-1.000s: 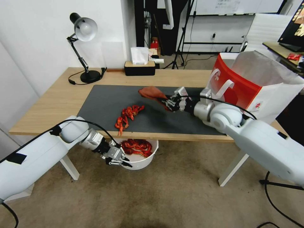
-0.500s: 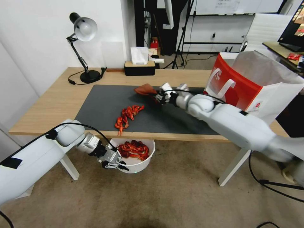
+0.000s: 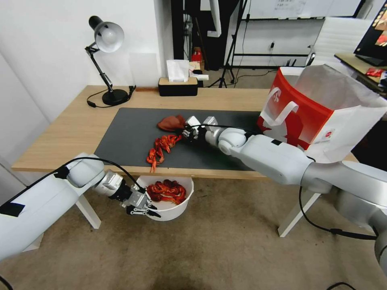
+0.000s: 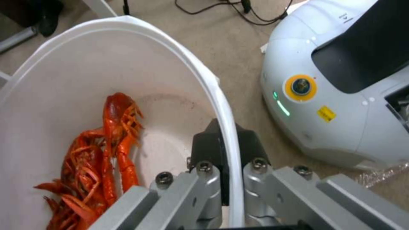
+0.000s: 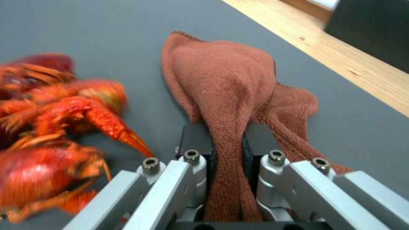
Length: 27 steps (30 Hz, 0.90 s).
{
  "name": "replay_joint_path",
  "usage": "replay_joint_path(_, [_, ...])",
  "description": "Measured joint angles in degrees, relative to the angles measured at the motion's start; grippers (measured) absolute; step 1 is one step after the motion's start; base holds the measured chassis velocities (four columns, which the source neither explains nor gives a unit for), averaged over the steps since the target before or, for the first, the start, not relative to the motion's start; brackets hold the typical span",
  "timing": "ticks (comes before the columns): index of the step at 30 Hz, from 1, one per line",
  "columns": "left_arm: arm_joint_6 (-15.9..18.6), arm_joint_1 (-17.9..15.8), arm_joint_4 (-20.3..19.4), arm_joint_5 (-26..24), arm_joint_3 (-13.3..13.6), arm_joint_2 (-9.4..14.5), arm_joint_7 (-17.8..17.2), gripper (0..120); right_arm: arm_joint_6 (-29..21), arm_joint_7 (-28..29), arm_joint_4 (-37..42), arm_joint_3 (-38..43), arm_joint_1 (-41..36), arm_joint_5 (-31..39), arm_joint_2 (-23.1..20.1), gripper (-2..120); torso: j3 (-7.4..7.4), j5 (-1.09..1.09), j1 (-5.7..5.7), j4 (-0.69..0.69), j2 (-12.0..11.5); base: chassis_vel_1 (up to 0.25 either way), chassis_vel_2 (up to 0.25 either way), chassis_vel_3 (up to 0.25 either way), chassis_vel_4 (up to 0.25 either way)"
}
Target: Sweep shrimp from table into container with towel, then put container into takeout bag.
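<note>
On the table (image 3: 72, 129), right end effector (image 3: 186, 132) pinches towel (image 3: 171, 123); left end effector (image 3: 146, 207) clamps container (image 3: 173, 209).

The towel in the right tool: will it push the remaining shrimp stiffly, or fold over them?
Probably floppy: the towel bunches and droops beyond the right tool, so it may ride over the shrimp. Their thin legs look apt to snag its weave.
</note>
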Motion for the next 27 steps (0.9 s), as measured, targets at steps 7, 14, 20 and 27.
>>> replay_joint_path(7, [-0.4,0.6,-0.18,-0.06,-1.52,0.81,0.12,0,0.0,0.02,2.29,-1.17,-0.07,0.27,0.04,8,-0.01,0.0,0.0,-0.01,0.0,0.0,0.0,0.0,0.0])
replay_joint_path(14, [-0.4,1.18,-0.87,-0.27,-2.45,1.38,0.17,0,0.19,-0.44,4.66,-2.2,-0.02,0.53,-0.4,8,-0.01,0.0,0.0,-0.01,0.01,0.0,0.0,0.0,0.0])
replay_joint_path(20, [-0.37,1.67,-1.46,-0.38,-2.99,1.71,0.18,0,0.54,-0.79,8.69,-3.41,-0.25,0.79,-1.79,8,-0.01,0.0,0.0,0.0,0.01,0.0,0.0,0.0,0.0])
replay_joint_path(27, [-0.33,1.77,-1.8,-0.46,-3.3,2.08,0.18,0,0.93,-1.26,11.71,-4.39,-0.63,0.78,-3.33,8,-0.01,0.0,0.0,-0.01,0.01,0.0,0.0,0.0,0.0])
